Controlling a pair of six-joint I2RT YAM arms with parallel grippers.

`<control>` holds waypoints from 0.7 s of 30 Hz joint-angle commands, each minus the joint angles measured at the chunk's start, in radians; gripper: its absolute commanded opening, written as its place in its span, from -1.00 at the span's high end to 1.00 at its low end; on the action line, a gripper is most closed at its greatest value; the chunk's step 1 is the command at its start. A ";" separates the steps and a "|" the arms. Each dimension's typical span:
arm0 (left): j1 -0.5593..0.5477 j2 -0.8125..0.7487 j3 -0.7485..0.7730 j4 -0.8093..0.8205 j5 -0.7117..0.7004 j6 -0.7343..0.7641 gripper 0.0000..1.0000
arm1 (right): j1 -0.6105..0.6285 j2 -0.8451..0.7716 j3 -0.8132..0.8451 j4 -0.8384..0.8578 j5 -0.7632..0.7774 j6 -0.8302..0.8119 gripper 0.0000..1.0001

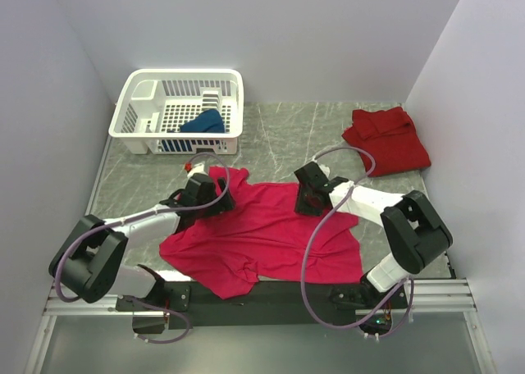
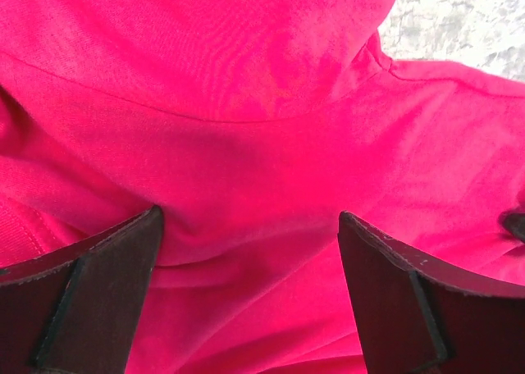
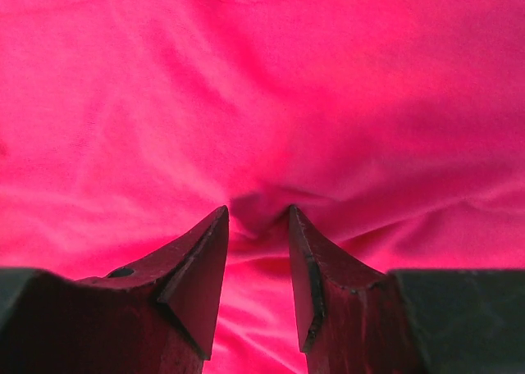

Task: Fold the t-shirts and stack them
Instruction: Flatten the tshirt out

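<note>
The left gripper (image 2: 250,220) is spread wide, with the pink shirt (image 1: 271,230) lying slack between its fingers. The right gripper (image 3: 257,212) is part open over that shirt, with its tips apart.

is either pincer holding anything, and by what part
The right pincer holds nothing, its tips apart over the magenta t-shirt, at plain cloth near its far edge. The left pincer stands open over it, holding nothing.
</note>
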 commanded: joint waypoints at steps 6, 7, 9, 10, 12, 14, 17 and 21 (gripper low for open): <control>-0.003 -0.046 0.192 -0.103 -0.052 0.065 -0.89 | -0.004 -0.105 0.133 -0.176 0.105 -0.063 0.14; -0.003 -0.043 0.213 -0.098 -0.050 0.076 -0.89 | -0.006 -0.117 0.160 -0.184 0.108 -0.064 0.14; -0.003 -0.013 0.285 -0.066 -0.009 0.097 -0.90 | -0.006 -0.154 0.185 -0.190 0.100 -0.067 0.14; -0.003 0.027 0.316 -0.060 0.007 0.106 -0.89 | -0.006 -0.164 0.188 -0.190 0.094 -0.067 0.14; -0.006 0.078 0.407 -0.019 0.043 0.126 -0.89 | -0.004 -0.197 0.187 -0.181 0.080 -0.066 0.14; -0.008 0.169 0.480 0.026 0.100 0.162 -0.89 | -0.006 -0.224 0.177 -0.180 0.076 -0.064 0.14; -0.012 0.320 0.664 0.028 0.158 0.208 -0.88 | -0.004 -0.261 0.148 -0.173 0.079 -0.063 0.14; -0.018 0.502 0.949 0.000 0.205 0.244 -0.88 | -0.004 -0.316 0.093 -0.154 0.065 -0.051 0.14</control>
